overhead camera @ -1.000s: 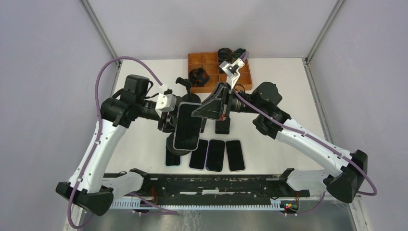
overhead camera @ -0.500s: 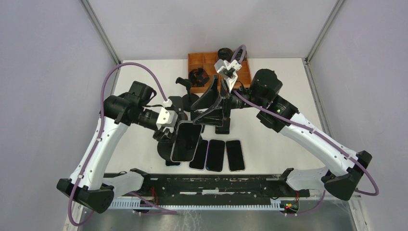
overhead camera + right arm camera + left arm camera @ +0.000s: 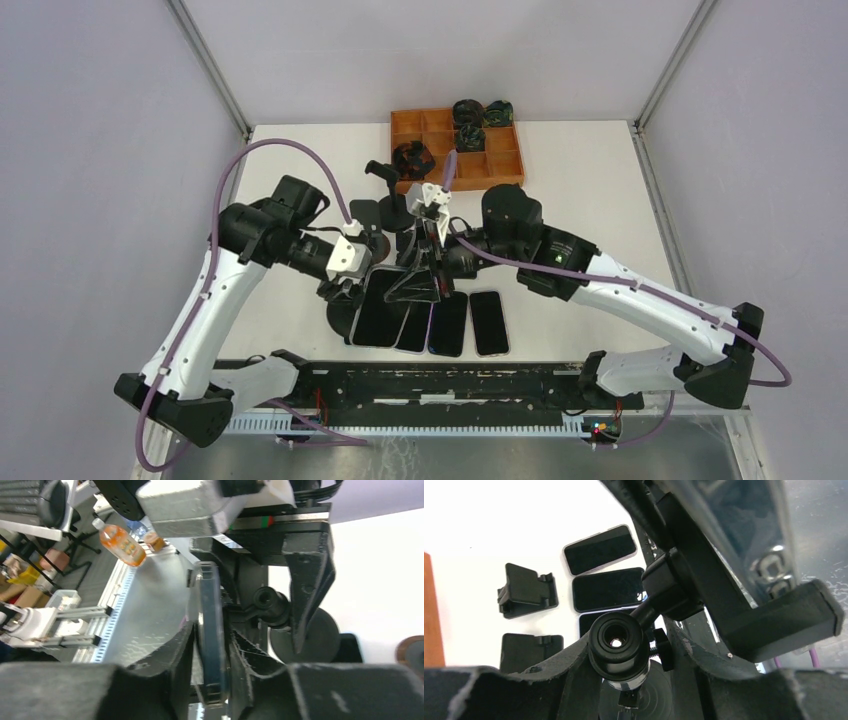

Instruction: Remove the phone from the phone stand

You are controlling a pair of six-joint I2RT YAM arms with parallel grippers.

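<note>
The black phone (image 3: 380,305) sits in the clamp of a black phone stand (image 3: 343,322), tilted high over the left end of a row of phones. My left gripper (image 3: 350,282) is shut on the stand; in the left wrist view my gripper (image 3: 624,655) holds the stand's ball joint (image 3: 616,642), and the clamp arm (image 3: 724,595) carries the phone (image 3: 744,530) up to the right. My right gripper (image 3: 415,285) is shut on the phone's right edge. In the right wrist view the phone (image 3: 212,630) stands edge-on between my gripper (image 3: 212,680) fingers, with the stand's round base (image 3: 310,635) behind.
Four phones (image 3: 450,322) lie flat in a row near the front edge. Spare black stands (image 3: 385,175) sit behind the arms, two more in the left wrist view (image 3: 526,590). An orange tray (image 3: 505,165) with dark parts is at the back. A black rail (image 3: 450,385) runs along the near edge.
Both grippers have come down and toward the near edge with the stand and phone. The phone has come down a little and is still high over the row of phones.
</note>
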